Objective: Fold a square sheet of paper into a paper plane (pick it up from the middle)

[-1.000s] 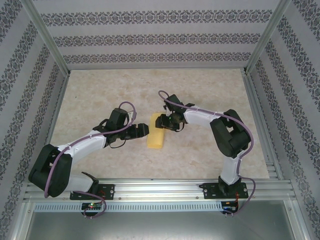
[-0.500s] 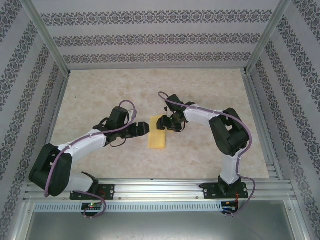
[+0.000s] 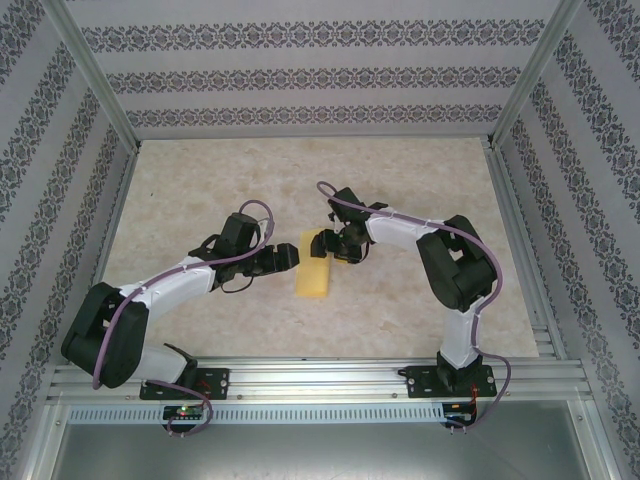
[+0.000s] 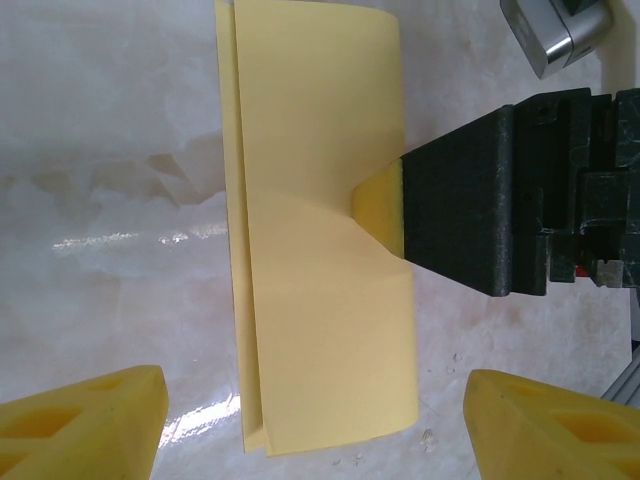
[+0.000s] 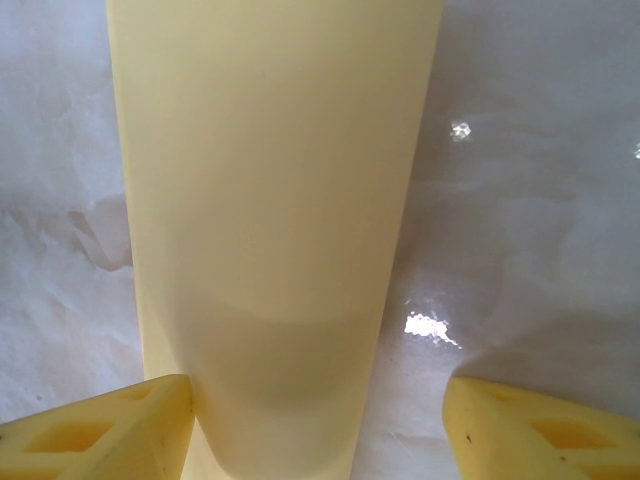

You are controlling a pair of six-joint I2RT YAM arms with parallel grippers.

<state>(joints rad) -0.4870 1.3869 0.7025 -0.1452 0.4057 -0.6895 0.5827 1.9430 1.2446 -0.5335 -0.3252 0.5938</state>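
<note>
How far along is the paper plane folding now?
Done: the square sheet of paper lies on the table folded into a narrow strip. In hand: the right tool stands open at its far end; the left tool is open beside it. Left: the pointed folds; no plane shape shows yet.

The left arm [image 3: 170, 285] reaches toward 2 o'clock, the left gripper [image 3: 285, 259] spread wide. The right arm [image 3: 405, 232] bends toward 9 o'clock, the right gripper [image 3: 327, 244] parted.
</note>
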